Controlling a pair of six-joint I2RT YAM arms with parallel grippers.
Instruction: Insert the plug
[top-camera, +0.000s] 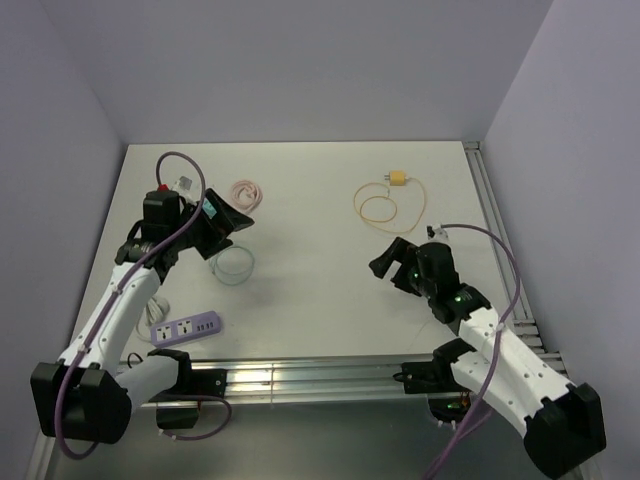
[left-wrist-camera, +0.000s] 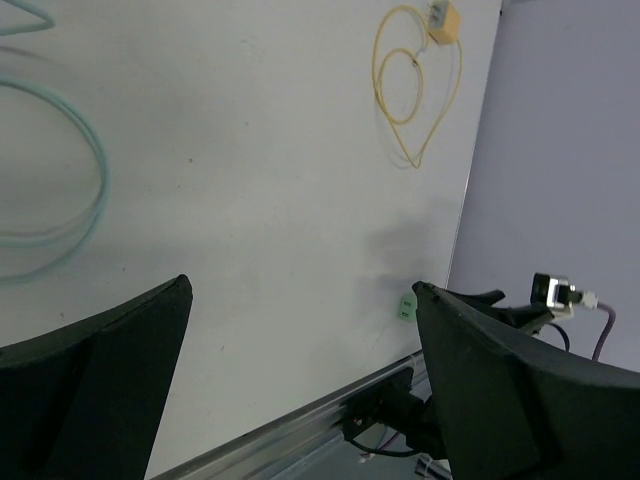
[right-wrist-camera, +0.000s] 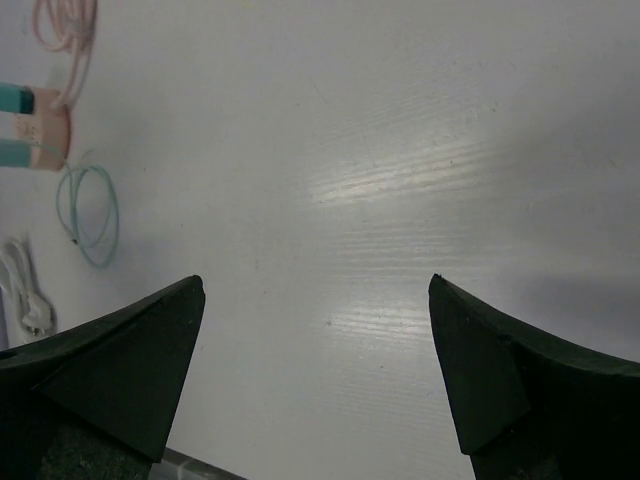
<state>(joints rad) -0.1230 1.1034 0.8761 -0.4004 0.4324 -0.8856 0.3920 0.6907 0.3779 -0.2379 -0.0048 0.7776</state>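
Looking down from above, the white table has lots of bare room between the two arms. The left claw and the right claw hang well apart over it. Both claws are spread wide and hold nothing. The wall and the table's far edge are well past both claws. A metal rail runs along the side edge, out beyond the right claw. The yellow plug is a small yellow block with thin prongs. It lies on the table ahead of the right claw and apart from it, and its thin yellow cord curls in loops toward that claw. The purple power strip lies behind the left claw, near that arm's base and the near edge. A teal cord loop lies just under the left claw, and a pink cord lies just past it. The left wrist view shows the yellow plug far across the table by the side edge. The right wrist view misses the plug and shows the teal loop and pink cord.
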